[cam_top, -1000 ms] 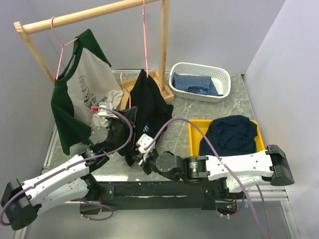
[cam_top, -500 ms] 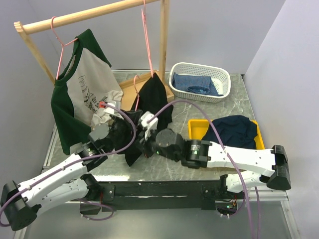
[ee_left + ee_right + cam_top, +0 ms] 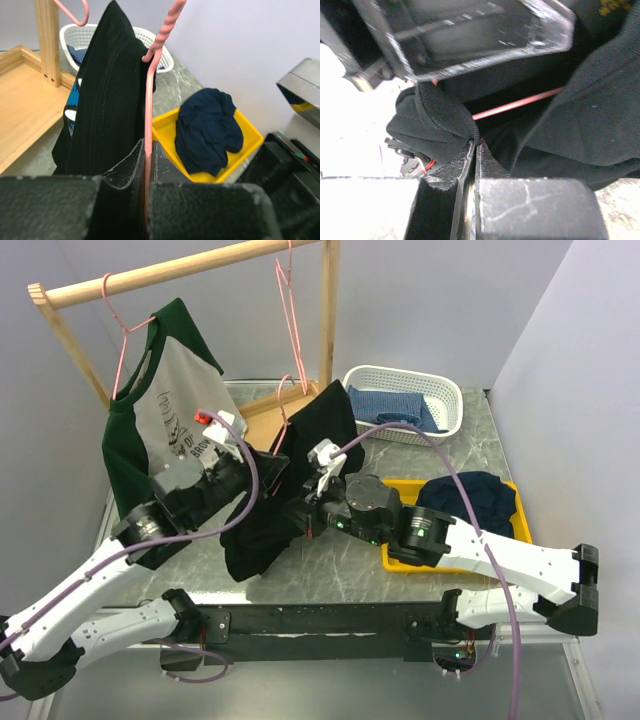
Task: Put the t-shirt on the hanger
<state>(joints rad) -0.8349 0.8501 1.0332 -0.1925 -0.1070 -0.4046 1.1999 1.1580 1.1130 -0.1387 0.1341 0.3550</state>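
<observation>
The black t-shirt [image 3: 320, 435] hangs in a long drape over the table between my two arms, and shows as a dark fold [image 3: 105, 100] in the left wrist view. The pink wire hanger [image 3: 148, 100] runs up beside it, its twisted neck leaving the top of that view. My left gripper [image 3: 148, 146] is shut on the hanger's wire and sits at the shirt's left side [image 3: 272, 466]. My right gripper [image 3: 476, 142] is shut on a ribbed edge of the t-shirt [image 3: 440, 117]. Behind it the hanger wire [image 3: 520, 103] crosses inside the cloth.
A wooden rack [image 3: 180, 275] stands at the back. It carries a grey shirt with green sleeves [image 3: 165, 420] and an empty pink hanger [image 3: 291, 310]. A white basket [image 3: 405, 430] holds blue cloth. A yellow tray [image 3: 398, 498] holds a navy garment [image 3: 470, 505].
Both arms have risen. They carried the t-shirt and hanger up a little. Both grips stayed shut.
</observation>
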